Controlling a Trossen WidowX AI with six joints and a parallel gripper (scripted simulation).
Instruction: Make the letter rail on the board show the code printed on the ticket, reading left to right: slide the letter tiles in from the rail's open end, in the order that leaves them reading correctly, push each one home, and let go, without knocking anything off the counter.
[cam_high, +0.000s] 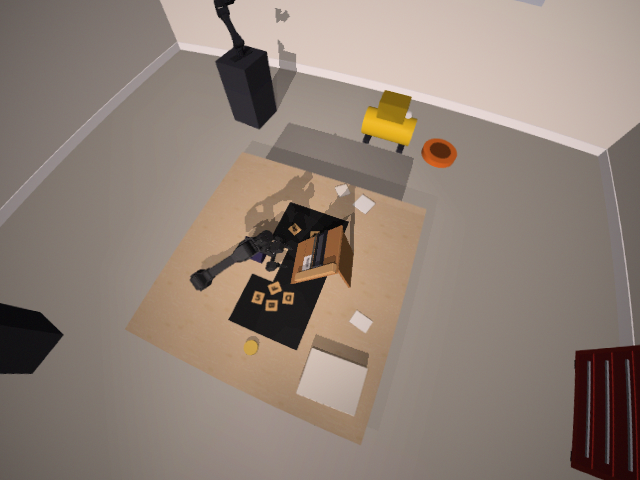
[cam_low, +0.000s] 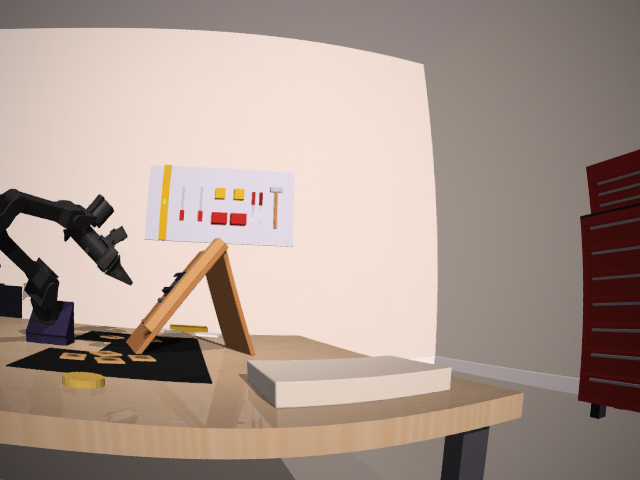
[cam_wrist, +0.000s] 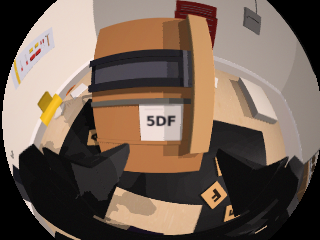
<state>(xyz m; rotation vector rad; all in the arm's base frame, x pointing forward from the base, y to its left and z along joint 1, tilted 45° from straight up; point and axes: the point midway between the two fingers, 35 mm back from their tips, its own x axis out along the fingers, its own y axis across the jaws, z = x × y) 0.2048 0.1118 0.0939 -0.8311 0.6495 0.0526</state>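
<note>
The sloped wooden board (cam_high: 338, 248) (cam_low: 180, 297) (cam_wrist: 117, 122) carries a dark rail (cam_high: 320, 248) (cam_wrist: 137, 74), which holds no tiles. The ticket (cam_high: 307, 262) (cam_wrist: 161, 122) below it reads 5DF. An F tile (cam_high: 274, 287) (cam_wrist: 214, 195), a 5-like tile (cam_high: 257, 297), a D tile (cam_high: 287, 298) and another tile (cam_high: 271, 305) lie on the black mat (cam_high: 279, 330) (cam_low: 180, 366). A tile (cam_high: 294, 228) and a partly hidden tile (cam_high: 314, 234) lie on the mat's far part. My gripper (cam_high: 283, 255) (cam_low: 131, 283) (cam_wrist: 175, 151) is open and empty, raised before the board's face.
A yellow disc (cam_high: 250, 347) (cam_low: 83, 380) sits beside the mat. A thick white slab (cam_high: 333, 381) (cam_low: 361, 382) (cam_wrist: 257, 100) lies near the counter's corner. White cards (cam_high: 364, 204) (cam_high: 360, 321) lie behind and beside the board. A wooden lip closes one side of the board.
</note>
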